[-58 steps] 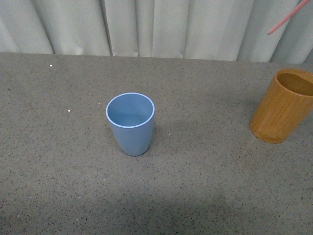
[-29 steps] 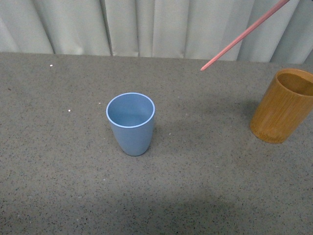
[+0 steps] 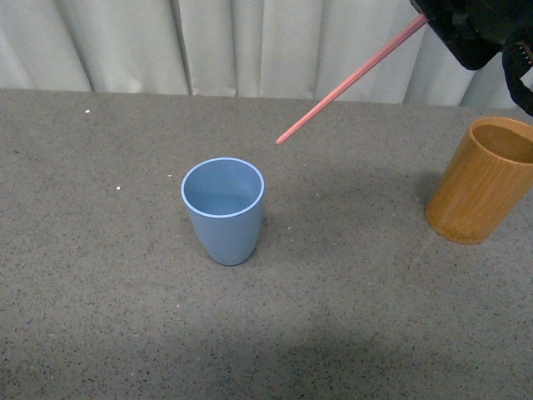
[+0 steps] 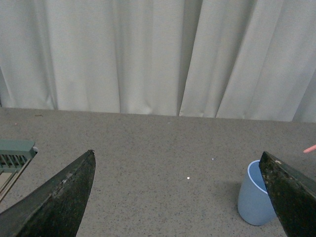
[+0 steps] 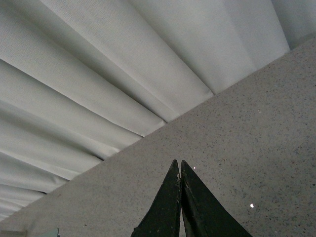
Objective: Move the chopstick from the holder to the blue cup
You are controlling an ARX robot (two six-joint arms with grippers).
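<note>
The blue cup (image 3: pixel 222 208) stands upright near the table's middle, with nothing inside it. The pink-red chopstick (image 3: pixel 354 79) slants through the air, its lower tip above and just right of the cup's rim. My right gripper (image 3: pixel 433 12) is shut on its upper end at the top right. In the right wrist view the gripper (image 5: pixel 177 162) shows its fingers pressed together, and the chopstick is hidden there. The orange-brown holder (image 3: pixel 483 179) stands at the right edge. My left gripper (image 4: pixel 177 154) is open and well above the table, with the blue cup (image 4: pixel 253 202) by one finger (image 4: pixel 291 197) and the chopstick tip (image 4: pixel 310 148) at the frame edge.
A pale pleated curtain (image 3: pixel 250 42) hangs behind the grey speckled table (image 3: pixel 350 317). A greenish rack-like object (image 4: pixel 15 153) shows at the edge of the left wrist view.
The chopstick has swung left and down, from the top right corner to just beside the cup's rim. My right gripper has come into the front view.
</note>
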